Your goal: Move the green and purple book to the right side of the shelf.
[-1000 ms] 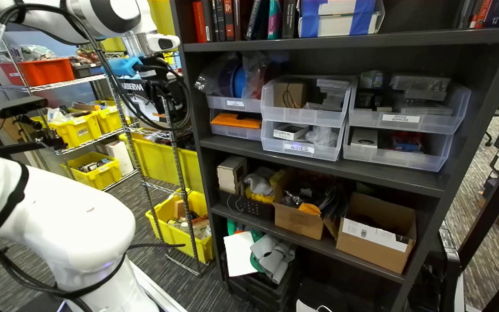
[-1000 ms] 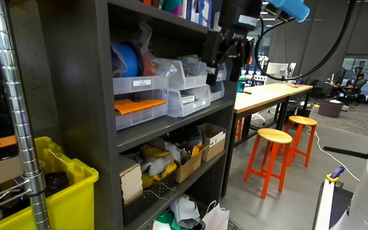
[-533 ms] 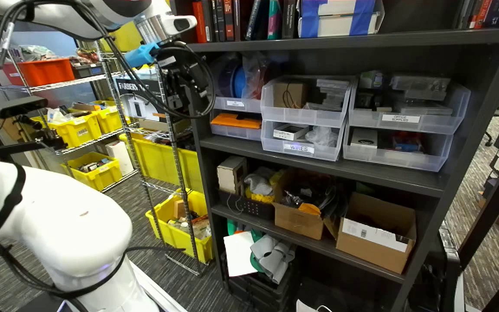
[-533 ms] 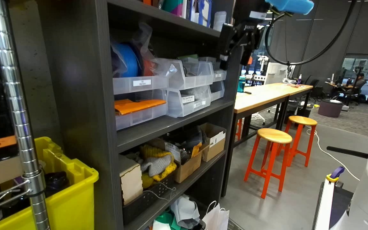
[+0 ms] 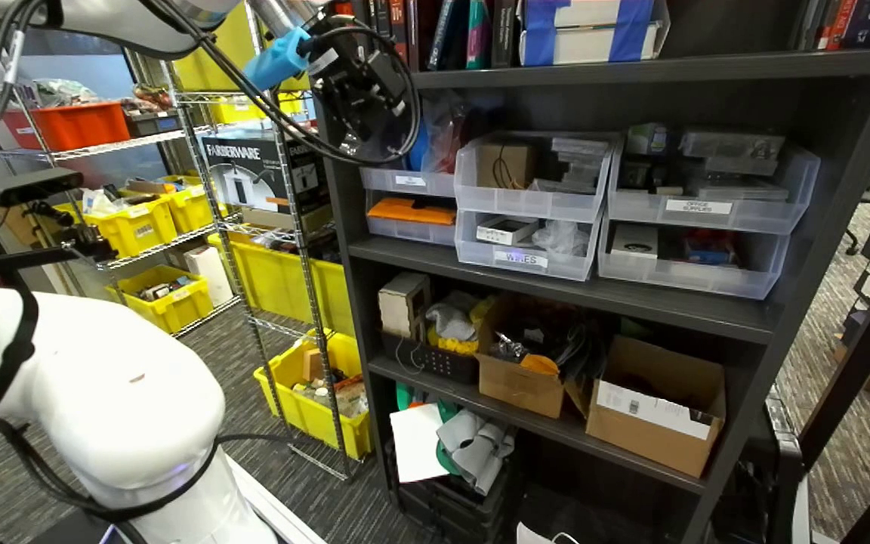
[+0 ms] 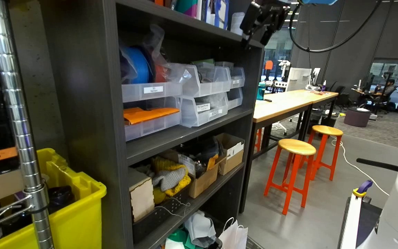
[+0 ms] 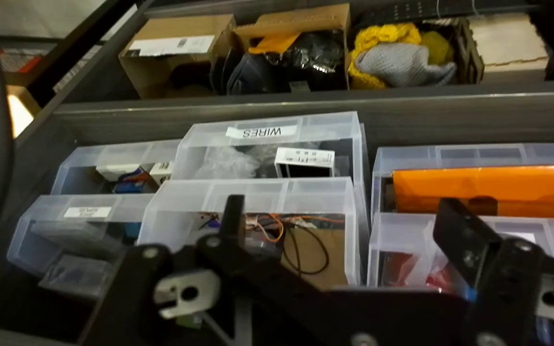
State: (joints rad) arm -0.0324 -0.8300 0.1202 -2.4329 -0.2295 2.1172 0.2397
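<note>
Up top, both exterior views crop the green and purple book (image 5: 479,35).

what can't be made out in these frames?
Green and purple book: top cut off by the upper frame edge in both exterior views.
Bin with orange wires: contents partly behind the claw in the wrist view.
Background person: face too small to make out in an exterior view.
</note>
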